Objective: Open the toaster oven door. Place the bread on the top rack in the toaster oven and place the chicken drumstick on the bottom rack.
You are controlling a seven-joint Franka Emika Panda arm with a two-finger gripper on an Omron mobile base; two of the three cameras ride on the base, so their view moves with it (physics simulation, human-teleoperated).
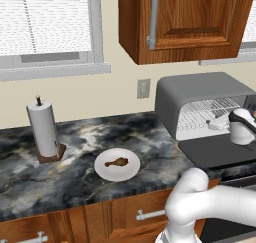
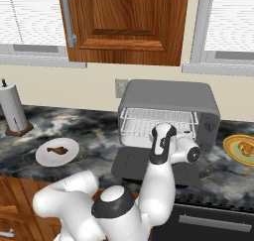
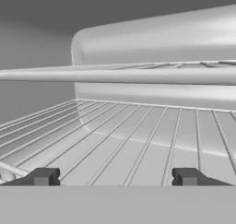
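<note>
With the toaster oven door [image 2: 149,168] dropped flat, the gripper [image 3: 115,177] sits at the oven mouth, jaws wide and empty.
Dark marbled bench [image 1: 75,172] under wood cabinets and blinds: the chicken drumstick [image 1: 116,162] lies on a white plate [image 1: 131,170] beside a paper towel roll [image 1: 44,128]. The bread [image 2: 244,148] rests on a yellow plate [image 2: 229,147] right of the toaster oven [image 2: 168,93]. White rack wires [image 3: 138,144] stretch ahead of the fingertips [image 3: 44,176].

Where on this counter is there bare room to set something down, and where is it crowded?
Bare counter lies between the paper towel holder and the toaster oven, behind the white plate holding the chicken drumstick. It is crowded in front of the oven, where the toaster oven door lies open under the arm.
</note>
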